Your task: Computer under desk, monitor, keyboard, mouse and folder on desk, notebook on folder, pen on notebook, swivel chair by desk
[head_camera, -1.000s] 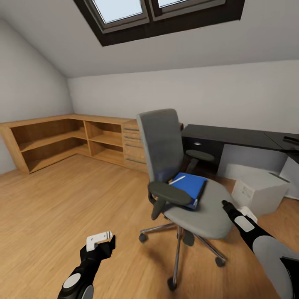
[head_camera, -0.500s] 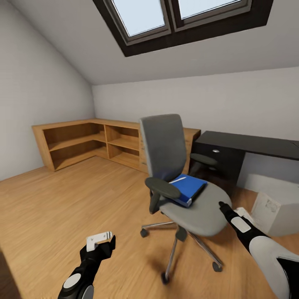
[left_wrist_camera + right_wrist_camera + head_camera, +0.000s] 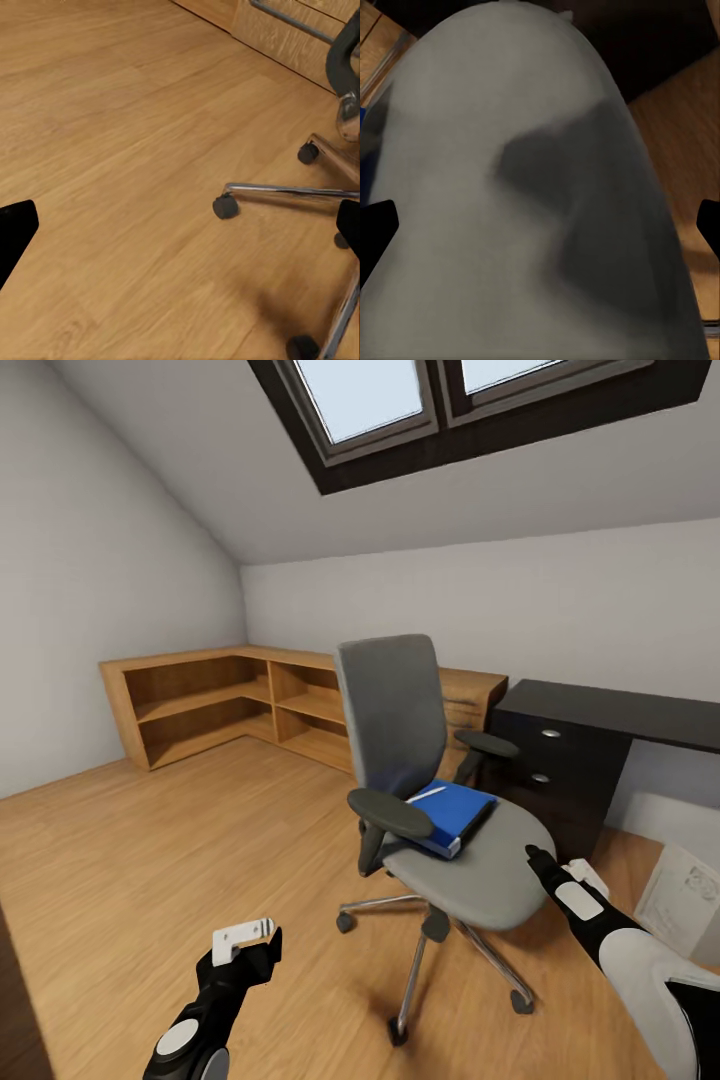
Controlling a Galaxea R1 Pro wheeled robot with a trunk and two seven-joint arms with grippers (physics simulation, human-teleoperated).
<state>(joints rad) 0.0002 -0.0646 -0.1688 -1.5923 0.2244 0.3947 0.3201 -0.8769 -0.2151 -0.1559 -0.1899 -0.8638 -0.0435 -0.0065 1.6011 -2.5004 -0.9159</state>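
The grey swivel chair (image 3: pixel 400 720) stands mid-floor with the blue folder (image 3: pixel 455 810) on its seat and a thin pale pen (image 3: pixel 428 794) lying on the folder. The black-topped desk (image 3: pixel 620 710) is behind it to the right. The pale computer (image 3: pixel 688 898) sits on the floor at the right edge. My right gripper (image 3: pixel 545 860) hovers open just over the seat's right rim; the right wrist view has the grey seat (image 3: pixel 532 195) close up. My left gripper (image 3: pixel 245 942) is open, low over the floor left of the chair base (image 3: pixel 292 191). Monitor, keyboard, mouse and notebook are out of view.
Light oak shelving (image 3: pixel 200 705) with drawers runs along the far-left corner. A dark drawer unit (image 3: pixel 550 760) with round knobs sits under the desk's left end. The sloped wall and skylight (image 3: pixel 400 400) rise above. Wood floor (image 3: pixel 150 860) spreads out to the left.
The whole view has swung left: desk and computer have slid toward the right edge and more of the left wall shows. Both grippers stay open, the right one still at the seat.
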